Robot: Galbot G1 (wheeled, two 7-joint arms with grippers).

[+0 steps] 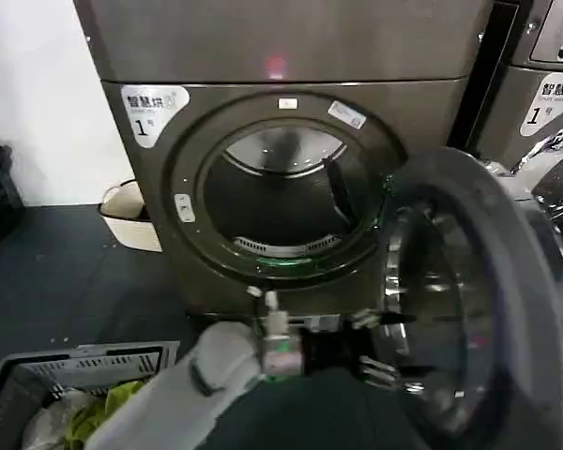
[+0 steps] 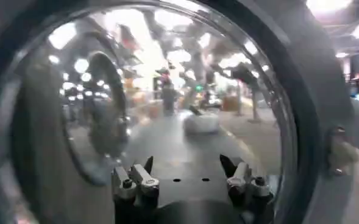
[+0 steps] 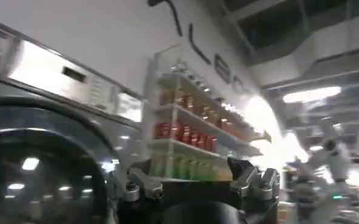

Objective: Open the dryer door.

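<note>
Left claw [image 1: 380, 347], fingers spread and gripping nothing, sits against the inner face of the dryer door [image 1: 488, 309], which stands swung well out from the drum opening [image 1: 280, 192]. Door looks heavy, rigid and hinged; its chrome is probably slick, so push the rim, not the glass.

The dryer door [image 1: 479, 309], swung open at the lower right of the head view, is cut off by the bottom edge. The left tool [image 1: 380, 347] reaches against its inner side there, fingertips blurred, so contact cannot be told. At the lower left, a laundry basket [image 1: 75, 370] is cropped by the bottom edge.
</note>
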